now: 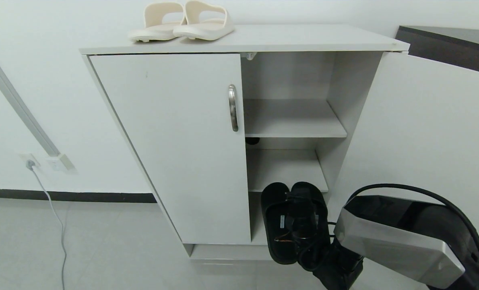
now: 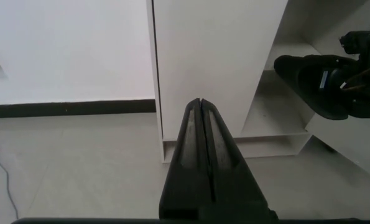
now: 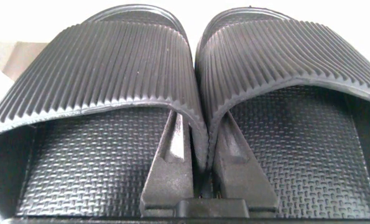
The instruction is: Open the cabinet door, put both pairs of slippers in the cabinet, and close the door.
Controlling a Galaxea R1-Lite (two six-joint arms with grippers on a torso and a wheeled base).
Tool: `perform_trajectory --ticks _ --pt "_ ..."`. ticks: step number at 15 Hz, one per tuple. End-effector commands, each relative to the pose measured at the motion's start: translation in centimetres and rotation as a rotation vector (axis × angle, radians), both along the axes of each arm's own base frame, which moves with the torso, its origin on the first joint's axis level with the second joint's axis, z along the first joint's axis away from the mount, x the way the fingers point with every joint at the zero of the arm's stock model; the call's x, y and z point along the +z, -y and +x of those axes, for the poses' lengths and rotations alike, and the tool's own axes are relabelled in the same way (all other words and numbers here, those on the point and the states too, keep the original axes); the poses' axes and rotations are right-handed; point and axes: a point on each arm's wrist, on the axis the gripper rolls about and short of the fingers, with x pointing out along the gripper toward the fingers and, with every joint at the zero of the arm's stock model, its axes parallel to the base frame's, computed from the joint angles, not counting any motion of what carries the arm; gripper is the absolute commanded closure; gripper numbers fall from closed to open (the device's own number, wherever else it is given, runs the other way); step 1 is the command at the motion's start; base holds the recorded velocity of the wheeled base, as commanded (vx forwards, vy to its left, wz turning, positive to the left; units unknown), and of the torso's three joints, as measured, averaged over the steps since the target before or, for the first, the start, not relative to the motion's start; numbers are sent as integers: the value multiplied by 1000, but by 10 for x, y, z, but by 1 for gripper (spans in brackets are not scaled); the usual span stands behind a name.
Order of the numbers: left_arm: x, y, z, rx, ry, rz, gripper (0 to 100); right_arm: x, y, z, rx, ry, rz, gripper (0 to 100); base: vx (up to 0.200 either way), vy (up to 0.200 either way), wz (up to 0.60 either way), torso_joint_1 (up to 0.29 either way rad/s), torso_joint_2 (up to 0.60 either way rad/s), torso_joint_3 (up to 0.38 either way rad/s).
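Clamping right pincer point(image 3: 201, 118) on ridged black rubber slippers point(image 1: 294, 221), footbeds diamond-textured, before smooth white boxy cabinet point(image 1: 175, 141); holding left pincer point(image 2: 200, 102) pressed together.

The right arm point(image 1: 400, 237) stretches in from the lower right of the head view. The right gripper point(image 3: 200, 155) pinches the black slippers point(image 1: 279, 225) by their adjoining straps. The left gripper point(image 2: 200, 109) has its fingers pressed flush together.

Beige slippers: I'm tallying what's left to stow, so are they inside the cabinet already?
No, the beige slippers lie on top of the cabinet, not on its shelves.
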Motion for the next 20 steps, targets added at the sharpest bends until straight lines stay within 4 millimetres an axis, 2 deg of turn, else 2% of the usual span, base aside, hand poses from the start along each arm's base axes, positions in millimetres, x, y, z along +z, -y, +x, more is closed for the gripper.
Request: perform_trajectory --ticks 1,6,11,13,17,20 --pt "0 0 0 0 -1 0 100 0 0 0 -1 1 -2 100 200 0 0 2 2 -2" --pt "0 0 0 4 -2 -2 100 -3 1 0 -2 -7 -10 100 200 0 0 5 2 2" --pt "0 0 0 20 -2 -3 100 -9 -2 13 -1 7 -22 100 0 0 0 0 0 0" --pt "0 0 0 20 -2 -3 100 -9 -1 25 -12 25 -13 100 0 0 0 0 0 0" --pt "0 0 0 20 -2 -3 100 3 4 50 -36 27 -7 100 0 0 0 0 0 0" --pt "0 0 0 20 -2 -3 100 10 1 59 -22 26 -2 100 0 0 0 0 0 0"
